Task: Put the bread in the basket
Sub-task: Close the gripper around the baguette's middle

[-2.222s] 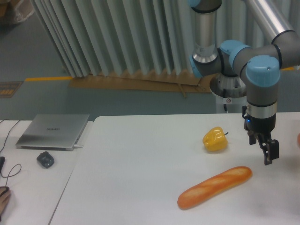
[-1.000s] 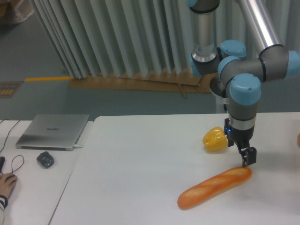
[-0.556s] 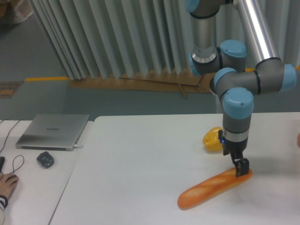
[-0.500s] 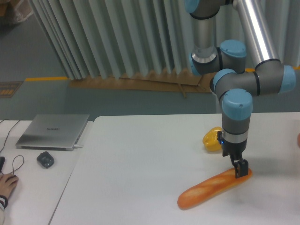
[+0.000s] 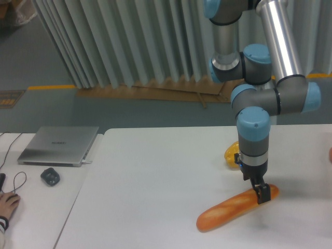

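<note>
The bread (image 5: 228, 212), a long glossy orange-brown loaf with paler slashes, lies diagonally on the white table (image 5: 155, 192) at the front right. My gripper (image 5: 261, 194) points straight down over the loaf's right end, its dark fingertips still above the loaf's top surface. Seen edge-on, the fingers show no readable gap. The basket is out of view.
A yellow bell pepper (image 5: 232, 154) sits just behind the gripper, partly hidden by the arm's wrist. On a lower desk at left are a closed laptop (image 5: 59, 145), a dark mouse (image 5: 50, 177) and cables. A person's hand (image 5: 5, 206) rests at the left edge.
The gripper has travelled left from beside the loaf's right end and come down to hover above that end. The bread and the pepper have not moved.
</note>
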Tool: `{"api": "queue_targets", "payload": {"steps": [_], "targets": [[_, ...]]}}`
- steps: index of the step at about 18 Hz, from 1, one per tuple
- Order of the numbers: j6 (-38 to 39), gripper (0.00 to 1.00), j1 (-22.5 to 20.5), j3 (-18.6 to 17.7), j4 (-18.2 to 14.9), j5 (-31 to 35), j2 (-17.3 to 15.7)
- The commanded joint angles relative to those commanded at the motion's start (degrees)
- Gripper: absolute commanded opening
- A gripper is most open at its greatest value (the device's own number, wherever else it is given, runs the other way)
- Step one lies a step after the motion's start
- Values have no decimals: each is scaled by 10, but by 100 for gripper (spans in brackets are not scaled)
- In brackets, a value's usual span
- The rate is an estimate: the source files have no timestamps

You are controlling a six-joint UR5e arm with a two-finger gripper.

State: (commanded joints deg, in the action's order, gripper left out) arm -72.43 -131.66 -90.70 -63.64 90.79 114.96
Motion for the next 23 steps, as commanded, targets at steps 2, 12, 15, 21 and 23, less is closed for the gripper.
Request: {"api": "queue_targets", "payload": {"steps": [2,12,15,21,23], "targets": [[5,100,2,1,3,3,6],[5,100,25,8,4,11,21],[6,100,27,8,4,22,22],[4,100,28,8,5,22,24],[4,93,28,8,5,22,25]]}}
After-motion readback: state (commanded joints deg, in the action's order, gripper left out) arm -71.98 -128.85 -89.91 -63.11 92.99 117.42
